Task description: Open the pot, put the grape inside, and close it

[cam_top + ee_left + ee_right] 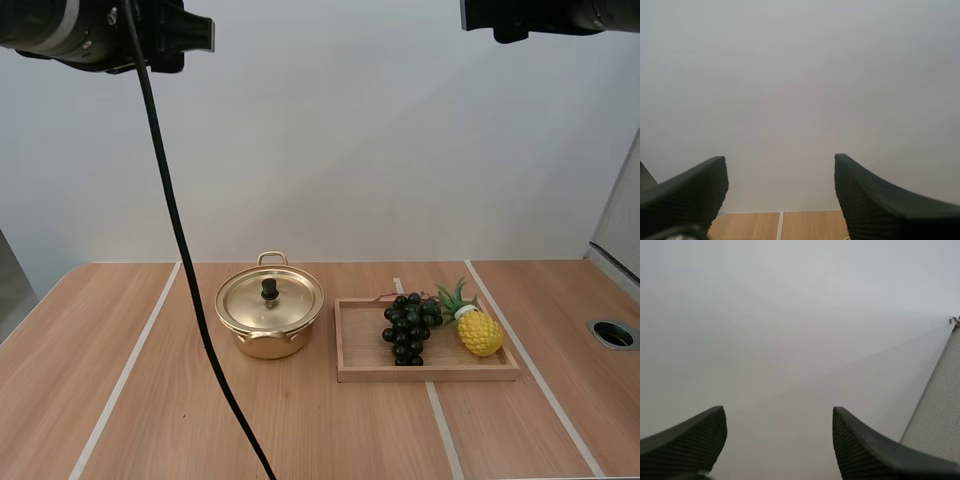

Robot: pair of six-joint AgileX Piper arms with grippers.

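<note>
Lengthwise, grapes (408,328) lie near-to-far in tray (350,372), stem (384,297) far.

A small yellow toy pineapple (479,331) with green leaves lay at the right end of a shallow rectangular wooden tray (428,375) on the light wooden table (330,430).

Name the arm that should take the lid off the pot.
Left, probably. The pot sits left of the tray, on that side; the left gripper is open and empty. The right gripper, also open, suits the grapes in the tray.
</note>
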